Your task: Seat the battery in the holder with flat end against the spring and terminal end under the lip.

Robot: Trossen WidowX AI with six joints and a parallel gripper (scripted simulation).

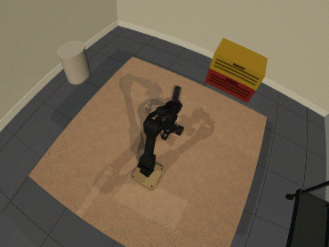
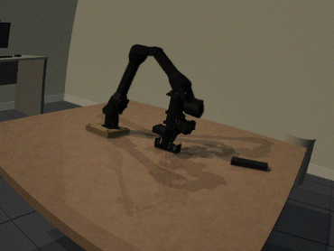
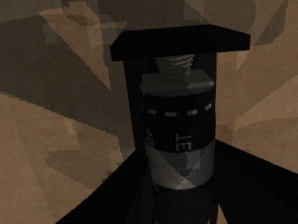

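Note:
The battery (image 3: 180, 125), black with a pale grey band, is between the fingers of my gripper (image 3: 177, 151) (image 2: 168, 141). The gripper is shut on it. The black holder (image 3: 220, 40) (image 2: 176, 148) is under the battery, its raised end wall at the top of the wrist view. The coiled spring (image 3: 175, 62) shows between that wall and the battery's grey flat end, seemingly touching the flat end. The battery lies lengthwise along the holder. Its terminal end and the lip are out of the wrist view; whether it sits fully down cannot be told. In the top view the arm hides most of this.
A separate black bar (image 1: 176, 93) (image 2: 249, 163) lies on the table (image 1: 213, 178) (image 2: 90, 181), beyond the gripper from the arm's base. A white cylinder (image 1: 74, 64) and a yellow and red box (image 1: 237, 67) stand off the table.

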